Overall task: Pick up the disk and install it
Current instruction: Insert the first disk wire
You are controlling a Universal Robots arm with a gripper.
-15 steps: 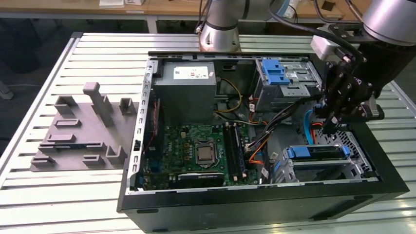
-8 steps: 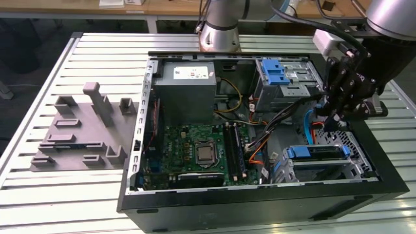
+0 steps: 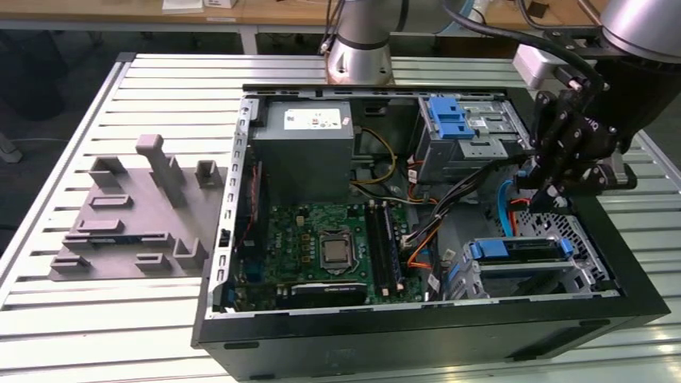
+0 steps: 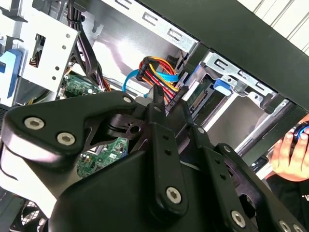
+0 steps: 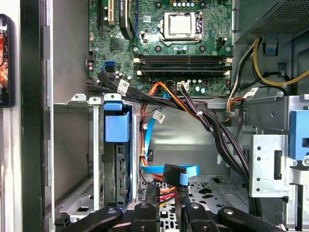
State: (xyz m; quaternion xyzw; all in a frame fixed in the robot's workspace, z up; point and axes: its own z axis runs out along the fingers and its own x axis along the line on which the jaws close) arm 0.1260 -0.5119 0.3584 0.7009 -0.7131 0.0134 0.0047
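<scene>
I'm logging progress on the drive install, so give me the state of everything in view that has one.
computer case: lying on its side, side panel off.
disk: slotted in the drive cage, blue handle outward.
hand: over the cables in the case, apart from the disk.
processor: exposed, no cooler fitted.

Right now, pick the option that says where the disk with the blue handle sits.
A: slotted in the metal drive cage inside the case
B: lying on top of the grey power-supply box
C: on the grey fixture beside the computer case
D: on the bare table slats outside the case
A: in the exterior view the disk sits slotted in the metal drive cage inside the case, its blue handle at the cage's opening.
</scene>
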